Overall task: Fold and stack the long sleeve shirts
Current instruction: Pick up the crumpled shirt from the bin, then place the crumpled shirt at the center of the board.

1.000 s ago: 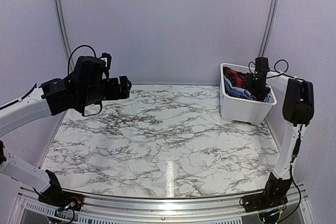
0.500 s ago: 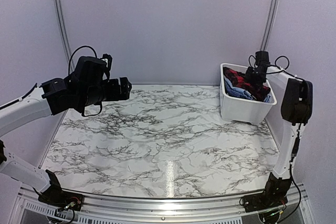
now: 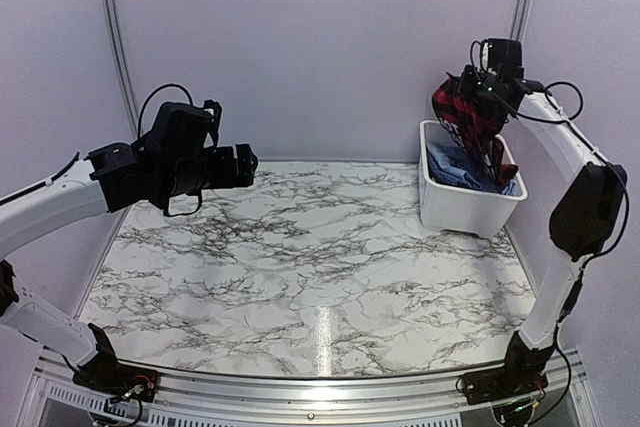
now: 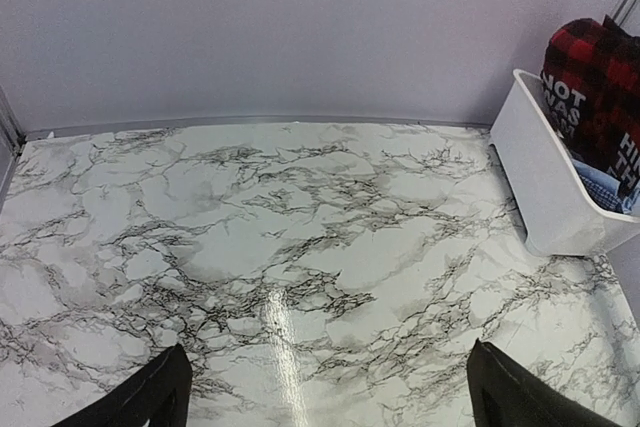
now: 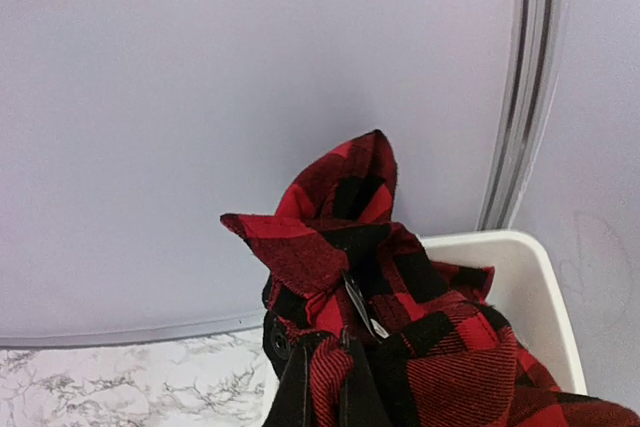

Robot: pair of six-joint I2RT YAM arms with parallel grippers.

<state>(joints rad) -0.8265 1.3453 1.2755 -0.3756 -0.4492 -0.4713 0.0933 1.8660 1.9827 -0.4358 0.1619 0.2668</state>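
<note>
A red-and-black check flannel shirt [image 3: 468, 117] hangs bunched from my right gripper [image 3: 478, 90], which is shut on its cloth above the white tub [image 3: 462, 209]. Close up, the right wrist view shows the flannel shirt [image 5: 400, 297] pinched between the black fingers [image 5: 295, 392], its tail still trailing into the tub [image 5: 505, 262]. Light blue shirts [image 3: 455, 169] lie crumpled inside the tub. My left gripper [image 3: 243, 164] hovers open over the table's left side, far from the shirts. Its two fingertips [image 4: 150, 402] frame bare marble, with the flannel shirt [image 4: 590, 87] at the far right.
The marble-pattern table [image 3: 310, 257] spreads between the arms. The tub stands at its back right corner, next to the right wall. Pale walls with metal rails [image 3: 115, 47] close in the back and sides.
My right gripper has shut on the flannel shirt inside the tub and risen well above the rim, pulling the shirt up. The left arm has shifted slightly right.
</note>
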